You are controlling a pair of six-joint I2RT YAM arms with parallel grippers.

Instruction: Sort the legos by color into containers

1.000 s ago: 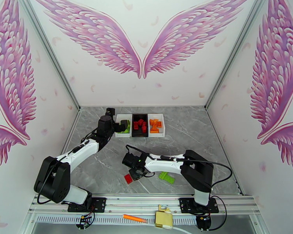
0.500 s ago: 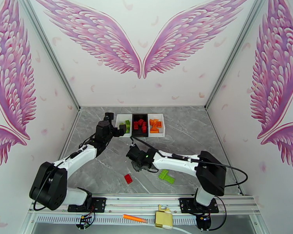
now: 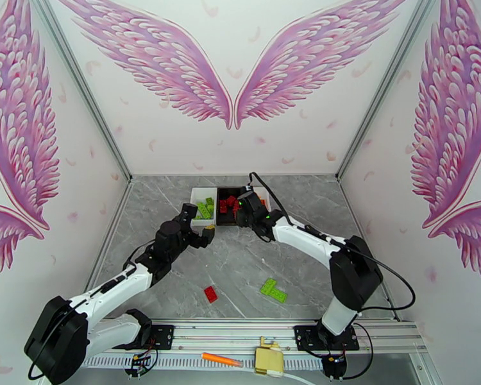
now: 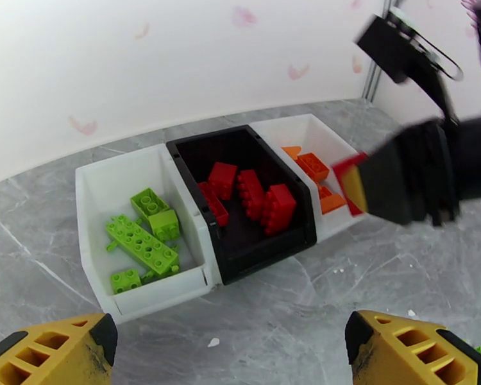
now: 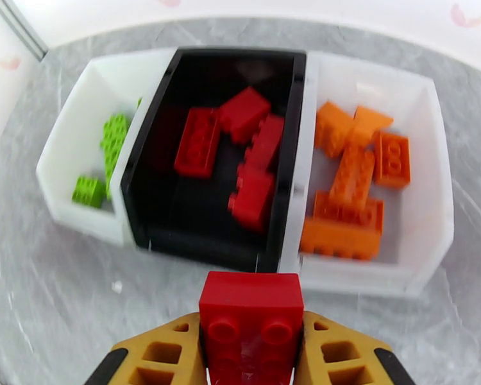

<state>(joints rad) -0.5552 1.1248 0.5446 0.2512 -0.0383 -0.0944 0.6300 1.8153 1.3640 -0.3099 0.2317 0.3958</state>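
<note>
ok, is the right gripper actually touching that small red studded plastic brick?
Touching. Right wrist view: the red brick sits clamped between the right gripper's yellow fingers, no gap.

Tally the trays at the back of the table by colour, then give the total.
White: 2, the green-brick tray and the orange-brick tray
Black: 1, the red-brick tray between them
Total: 3
</note>
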